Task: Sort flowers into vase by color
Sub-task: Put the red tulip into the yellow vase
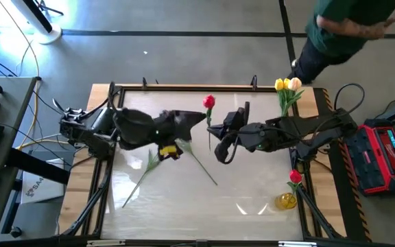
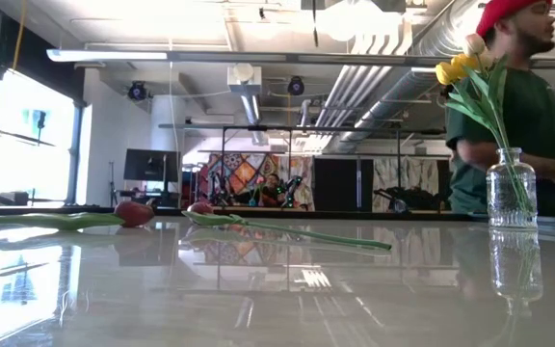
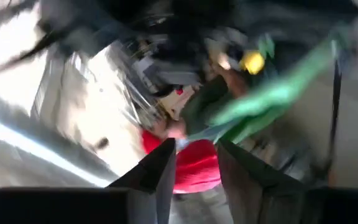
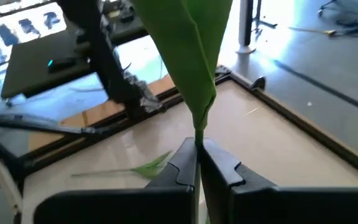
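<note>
The right gripper (image 4: 197, 165), fingers pressed together, pinches the thin green stem of a red-pink artificial tulip (image 1: 209, 102) just below its broad green leaf (image 4: 188, 50), holding it above the far middle of the glossy white table (image 1: 184, 206). In the high view the flower head stands just beyond the fingers toward the table's far edge, so its long axis runs roughly from the fingers up and away.

The left gripper (image 3: 194, 165) reaches in from the other side, its tip right beside that same flower. Its wrist view shows the red head (image 3: 188, 165) sitting between its part-spread fingers, but whether they are touching it I cannot tell. Both arms are close; the right one has the grip.

A clear glass vase (image 2: 511, 188) at the far right corner holds yellow and peach tulips (image 1: 287, 85). Another red tulip (image 1: 295, 177) stands in a small vase (image 1: 286, 200) near the right edge. Two more tulips lie flat on the table, stems spreading apart from beneath the left arm.
</note>
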`<state>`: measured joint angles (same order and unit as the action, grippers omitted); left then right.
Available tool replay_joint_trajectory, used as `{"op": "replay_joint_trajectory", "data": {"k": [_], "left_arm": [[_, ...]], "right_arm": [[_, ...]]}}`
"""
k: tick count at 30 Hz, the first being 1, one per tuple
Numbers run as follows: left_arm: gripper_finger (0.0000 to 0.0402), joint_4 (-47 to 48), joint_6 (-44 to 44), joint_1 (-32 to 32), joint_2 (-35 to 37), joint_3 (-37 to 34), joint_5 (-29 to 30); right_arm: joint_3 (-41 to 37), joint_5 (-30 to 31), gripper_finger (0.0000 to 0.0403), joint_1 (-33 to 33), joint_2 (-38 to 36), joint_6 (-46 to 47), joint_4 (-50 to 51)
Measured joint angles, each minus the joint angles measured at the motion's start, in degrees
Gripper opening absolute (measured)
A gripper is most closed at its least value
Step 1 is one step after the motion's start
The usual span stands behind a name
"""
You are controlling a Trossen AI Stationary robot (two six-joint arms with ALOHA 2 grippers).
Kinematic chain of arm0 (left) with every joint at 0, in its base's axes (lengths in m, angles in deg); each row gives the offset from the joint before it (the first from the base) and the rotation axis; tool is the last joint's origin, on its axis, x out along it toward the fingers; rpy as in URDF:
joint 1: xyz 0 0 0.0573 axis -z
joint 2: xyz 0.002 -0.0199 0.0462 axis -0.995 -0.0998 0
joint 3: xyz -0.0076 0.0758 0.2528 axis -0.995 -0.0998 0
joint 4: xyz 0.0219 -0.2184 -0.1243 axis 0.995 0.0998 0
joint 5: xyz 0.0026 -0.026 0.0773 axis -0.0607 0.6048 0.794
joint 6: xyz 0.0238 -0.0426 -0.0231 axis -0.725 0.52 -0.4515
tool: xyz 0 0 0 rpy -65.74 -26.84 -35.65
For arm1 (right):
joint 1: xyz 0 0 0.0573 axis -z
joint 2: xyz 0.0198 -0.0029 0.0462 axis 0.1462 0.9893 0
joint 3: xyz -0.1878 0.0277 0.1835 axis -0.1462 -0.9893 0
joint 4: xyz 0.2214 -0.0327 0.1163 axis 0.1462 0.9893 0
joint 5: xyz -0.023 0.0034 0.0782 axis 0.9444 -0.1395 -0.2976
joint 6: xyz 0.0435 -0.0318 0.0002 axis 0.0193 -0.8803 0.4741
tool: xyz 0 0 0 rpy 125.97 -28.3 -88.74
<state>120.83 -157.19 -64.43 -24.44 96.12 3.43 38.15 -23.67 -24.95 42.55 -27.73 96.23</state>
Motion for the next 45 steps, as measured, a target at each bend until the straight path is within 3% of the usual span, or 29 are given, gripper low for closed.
{"op": "replay_joint_trajectory", "data": {"k": [10, 15, 20, 23, 29, 39, 45], "left_arm": [[0.0068, -2.83, 61.3, -9.4, 3.92, 0.09, -5.16], [0.0055, 2.03, 80.36, -15.13, 3.94, 0.07, -10.6], [0.0051, 15.54, 96.34, -19.17, 3.94, 0.04, -16.7], [0.0051, 17.14, 101.19, -20.79, 4.22, -2.61, -20.85], [0.0051, 7.24, 100.68, -21.1, 7.33, -16.69, -24.5], [0.0051, -22.55, 103.51, -21.13, 20.05, -42.13, -33.33], [0.0051, -40.87, 110.56, -22.23, 25.14, -54.21, -37.42]], "right_arm": [[0.0, 8.95, 0.0, 3.08, -6.96, -5.98, 0.27], [0.0, 8.86, 0.0, 3.07, -10.35, -10.2, 1.95], [0.0, 8.27, 0.0, 3.07, -13.21, -11.94, 4.08], [0.0, 7.31, 0.0, 2.88, -14.12, -11.44, 5.28], [0.0, 6.48, 0.0, 2.11, -15.15, -11.41, 7.99], [0.0, 5.61, 0.0, 2.13, -15.42, -13.5, 8.91], [0.0, 6.21, 0.0, 2.07, -16.43, -13.94, 9.96]]}}
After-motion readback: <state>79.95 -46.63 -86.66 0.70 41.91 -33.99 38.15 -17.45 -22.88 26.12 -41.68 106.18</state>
